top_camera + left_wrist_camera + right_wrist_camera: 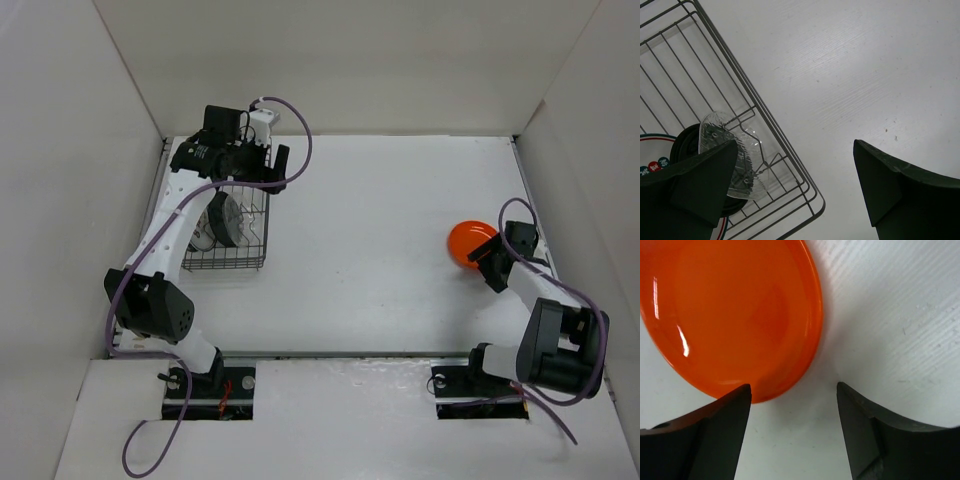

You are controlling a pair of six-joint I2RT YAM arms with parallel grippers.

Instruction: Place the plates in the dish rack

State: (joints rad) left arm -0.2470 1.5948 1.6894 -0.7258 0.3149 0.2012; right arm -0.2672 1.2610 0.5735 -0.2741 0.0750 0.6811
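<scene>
Orange plate [466,240] — flat on the surface [380,220], right side, well apart from the dish rack [225,268]. Right tool [792,390] — jaws apart at the plate's rim, not clamped. Left tool [795,145] — jaws wide apart over the rack's corner; clear plate [720,135] and black plate [687,142] stand inside.

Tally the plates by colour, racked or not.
Orange plate: 1
Clear plate: 1
Black plate: 1
White plate with red markings: 1
Total: 4 made out; part of the dish rack is hidden.
</scene>
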